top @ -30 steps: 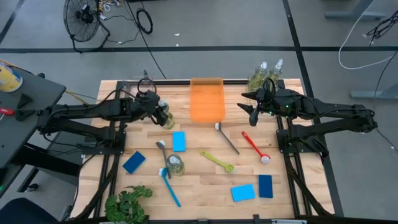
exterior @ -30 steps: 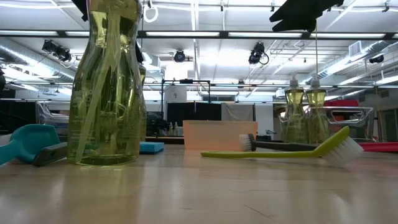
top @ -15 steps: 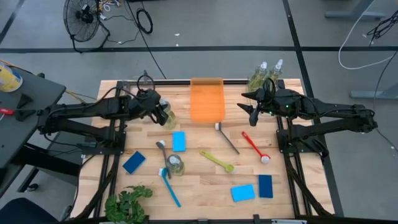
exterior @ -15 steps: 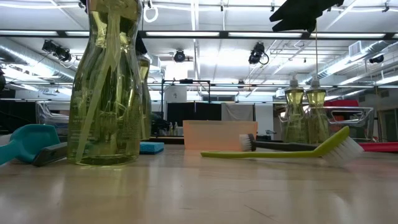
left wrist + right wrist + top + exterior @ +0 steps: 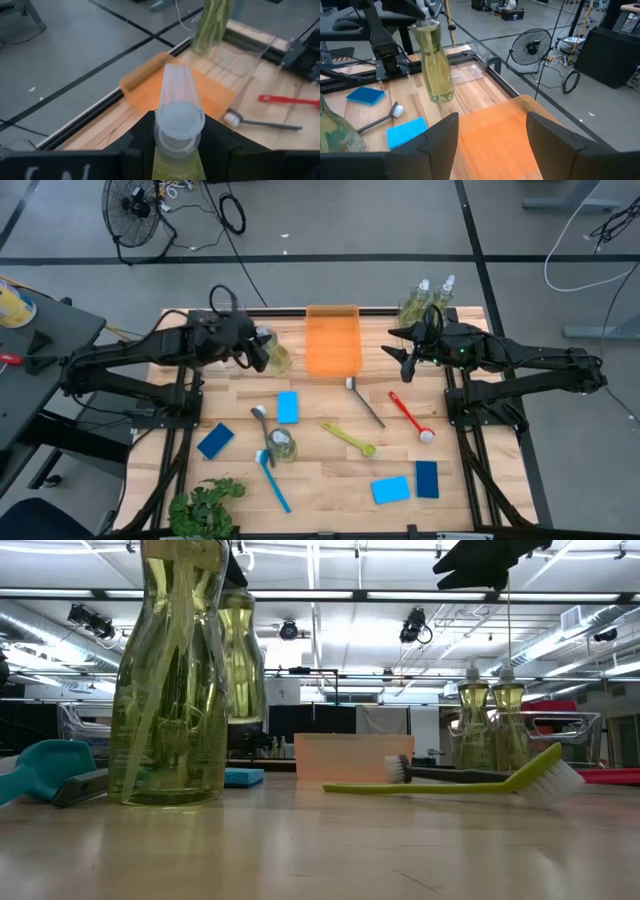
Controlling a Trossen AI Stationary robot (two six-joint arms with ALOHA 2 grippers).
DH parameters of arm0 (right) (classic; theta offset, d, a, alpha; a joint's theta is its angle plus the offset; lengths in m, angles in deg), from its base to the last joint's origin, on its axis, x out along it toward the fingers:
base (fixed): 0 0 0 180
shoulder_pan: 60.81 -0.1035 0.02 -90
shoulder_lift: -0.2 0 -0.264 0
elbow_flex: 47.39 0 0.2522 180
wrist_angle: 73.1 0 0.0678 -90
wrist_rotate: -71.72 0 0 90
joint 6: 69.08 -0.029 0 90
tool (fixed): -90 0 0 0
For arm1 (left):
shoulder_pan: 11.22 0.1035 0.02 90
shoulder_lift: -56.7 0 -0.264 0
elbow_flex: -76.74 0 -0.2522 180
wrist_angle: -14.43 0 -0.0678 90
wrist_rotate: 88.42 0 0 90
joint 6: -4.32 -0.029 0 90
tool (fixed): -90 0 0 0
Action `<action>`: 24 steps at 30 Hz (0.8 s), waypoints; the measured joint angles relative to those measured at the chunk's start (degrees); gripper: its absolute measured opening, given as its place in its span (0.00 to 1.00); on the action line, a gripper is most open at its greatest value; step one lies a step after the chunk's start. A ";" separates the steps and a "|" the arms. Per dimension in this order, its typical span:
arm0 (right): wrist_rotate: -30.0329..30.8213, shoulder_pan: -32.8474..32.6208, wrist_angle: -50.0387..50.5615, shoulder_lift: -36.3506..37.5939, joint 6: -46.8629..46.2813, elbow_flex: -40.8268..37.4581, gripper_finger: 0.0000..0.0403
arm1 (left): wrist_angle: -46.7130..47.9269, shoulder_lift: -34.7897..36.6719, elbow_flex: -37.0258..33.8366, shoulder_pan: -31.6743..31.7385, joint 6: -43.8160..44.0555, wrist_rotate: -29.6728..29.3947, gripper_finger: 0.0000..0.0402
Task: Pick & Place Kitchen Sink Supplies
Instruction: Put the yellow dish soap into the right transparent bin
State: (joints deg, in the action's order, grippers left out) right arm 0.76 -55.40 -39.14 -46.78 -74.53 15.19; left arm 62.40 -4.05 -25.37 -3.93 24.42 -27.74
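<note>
Four pump bottles of yellow-green liquid on view; one (image 5: 272,356) is clamped at the neck in the left gripper (image 5: 257,352), clear of the table in the low view, just left of the orange tray (image 5: 333,340); one (image 5: 282,445) stands mid-table; a pair (image 5: 414,304) stands at the back edge by the right arm.

Handling, by judgement: bottle nearly full, so fairly heavy with the weight low; wall clear, smooth, likely slippery; body too wide and rounded for the jaws; the narrow neck under the pump head is the sound hold, as taken here in the left wrist view, one finger each side of the collar (image 5: 179,134); keep upright, since it may swing or slip if tilted.

Right gripper (image 5: 404,356): fingers apart, nothing between them; waits above the table just right of the tray.

Other supplies, all lying flat on the wood: light-blue sponges (image 5: 288,406) and (image 5: 390,489); dark-blue sponges (image 5: 215,440) and (image 5: 427,479); soft, light, easy across the short side; brushes in black (image 5: 365,402), red (image 5: 408,416), yellow-green (image 5: 347,437) and blue (image 5: 272,479), plus one dark-handled by the middle bottle (image 5: 260,420); thin, stiff, light, best taken mid-handle.

Containers: tray holds nothing; a clear bin (image 5: 470,72) shows behind the held bottle in the right wrist view, contents not seen.

Plant (image 5: 205,508) at the front left corner; not a supply.
</note>
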 joint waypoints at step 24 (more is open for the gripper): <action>-0.66 -0.02 -6.65 0.02 -0.01 0.02 0.58 | -20.86 -7.08 1.25 -2.07 -3.41 17.28 0.29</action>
State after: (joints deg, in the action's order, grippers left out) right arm 0.11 -55.42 -45.79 -46.76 -74.54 15.21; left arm 41.54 -11.13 -24.12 -6.01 21.01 -10.46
